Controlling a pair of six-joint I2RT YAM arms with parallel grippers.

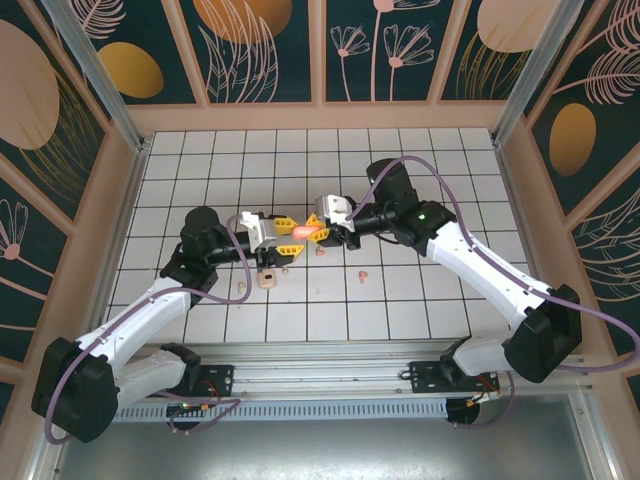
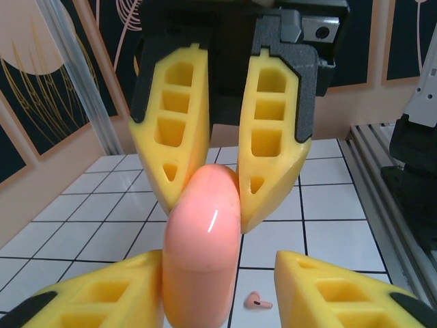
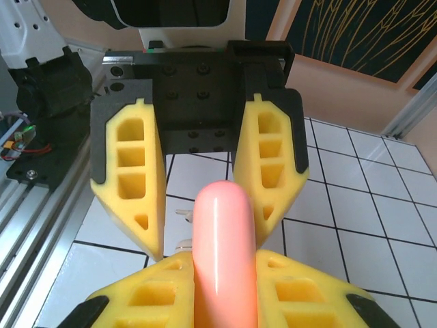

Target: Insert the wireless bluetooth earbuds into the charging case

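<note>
Right gripper pinched the case at one end; left gripper stood spread around it. Left needed to back away from the case straight, without nudging it.

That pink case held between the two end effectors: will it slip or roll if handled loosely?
The pink case looks glossy, with a bright highlight streak, so it may slide in the right end effector. Its rounded capsule shape would probably roll on the tiled table. It seems rigid; no denting shows.
</note>
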